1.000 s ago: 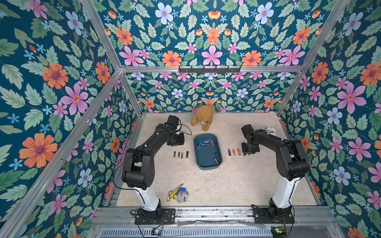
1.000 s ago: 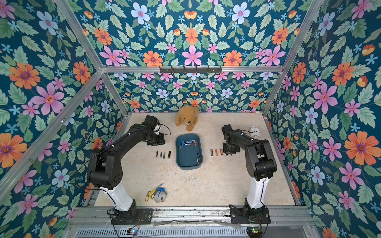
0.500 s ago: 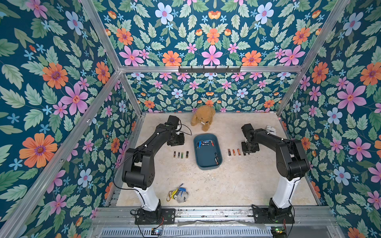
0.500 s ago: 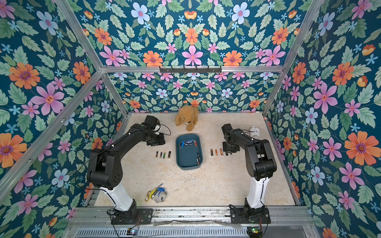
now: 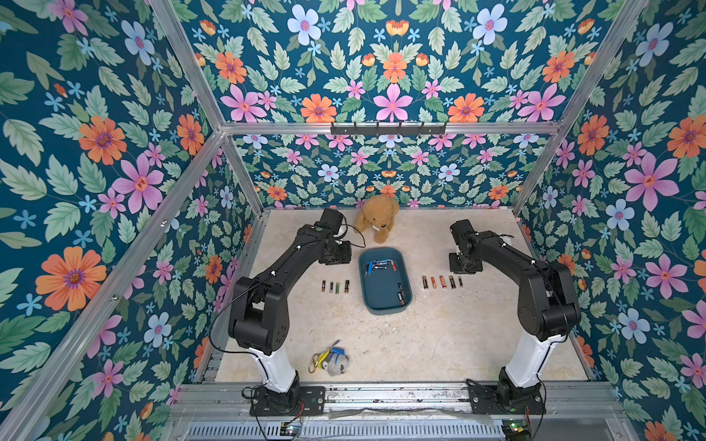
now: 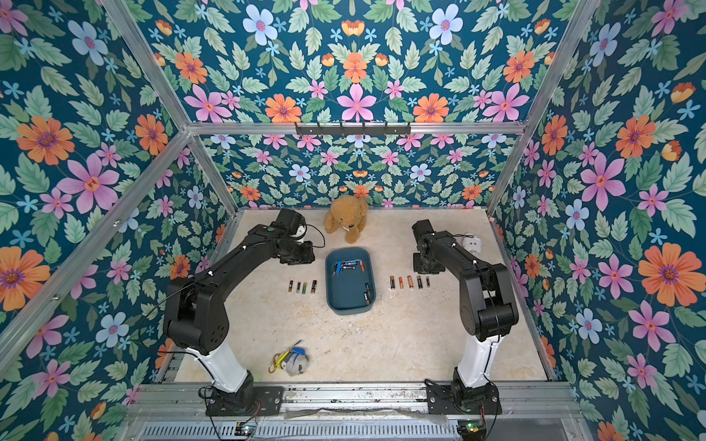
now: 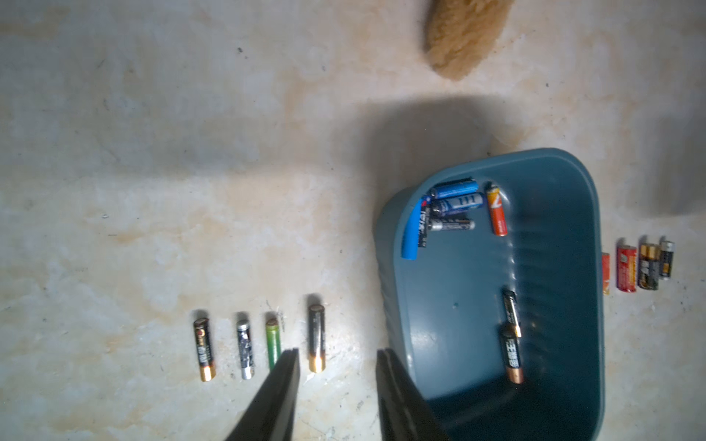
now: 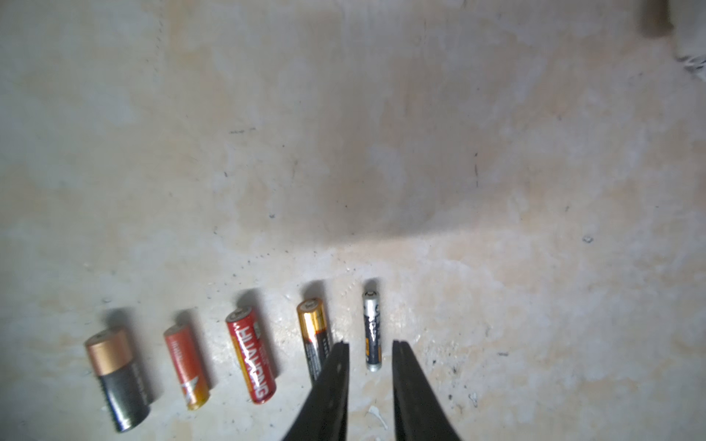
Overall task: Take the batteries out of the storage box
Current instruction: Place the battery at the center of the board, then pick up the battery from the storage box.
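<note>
Right wrist view: the right fingers [image 8: 332, 385] stand parted and empty, a thin silver-blue battery [image 8: 371, 332] lying on the desk [image 8: 382, 152] just beyond their tips. The left fingers [image 7: 277, 393] are likewise released. In a top view the storage box [image 5: 382, 296] sits mid-frame, several batteries [image 5: 377, 265] inside.

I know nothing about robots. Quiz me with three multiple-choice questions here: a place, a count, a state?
1. Where is the teddy bear? A) behind the box, by the back wall B) inside the box C) under an arm
2. How many batteries lie in a row on the box's left-arm side? A) two B) four C) seven
3. The left tool is: A) shut on a battery B) gripping the box C) open, empty
1 A: it sits past the box's far end. 2 B: four lie side by side. 3 C: its fingers stand apart, nothing between.
</note>
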Motion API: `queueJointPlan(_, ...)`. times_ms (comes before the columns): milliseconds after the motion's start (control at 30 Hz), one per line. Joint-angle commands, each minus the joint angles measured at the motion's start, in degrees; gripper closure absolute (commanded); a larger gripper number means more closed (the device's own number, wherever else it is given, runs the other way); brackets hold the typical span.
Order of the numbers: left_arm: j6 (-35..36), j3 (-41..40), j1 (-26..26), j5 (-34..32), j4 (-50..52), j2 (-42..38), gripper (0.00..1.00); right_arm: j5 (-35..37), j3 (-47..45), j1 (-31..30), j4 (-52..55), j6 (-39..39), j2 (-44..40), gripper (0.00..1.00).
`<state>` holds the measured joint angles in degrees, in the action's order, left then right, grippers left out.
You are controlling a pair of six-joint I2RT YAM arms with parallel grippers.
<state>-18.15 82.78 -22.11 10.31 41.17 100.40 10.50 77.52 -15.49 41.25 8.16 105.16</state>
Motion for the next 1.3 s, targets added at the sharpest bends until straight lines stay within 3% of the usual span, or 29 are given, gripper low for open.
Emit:
queueJointPlan(0, -2.4, 0.6, -2.7, -1.7, 1.2, -0.5, 0.6, -0.2, 0.8, 0.0, 2.3, 2.6, -1.6, 0.74)
queueJointPlan(367, -13.1, 0.3, -15.3, -3.1, -4.6, 2.6, 0.49, -4.0, 0.3, -0.3, 3.0, 5.8, -6.0, 0.74)
queueJointPlan(633, -19.1, -0.3, -22.5, -3.1, -9.7, 7.2, 0.47, -4.8, 1.7, -0.4, 3.5, 6.8, -6.3, 0.74)
queueJointPlan(1267, -24.6, -2.7, -26.7, -2.9, -10.4, 11.2, 0.5, -7.9, 10.9, 0.0, 5.2, 3.1, 1.3, 0.73)
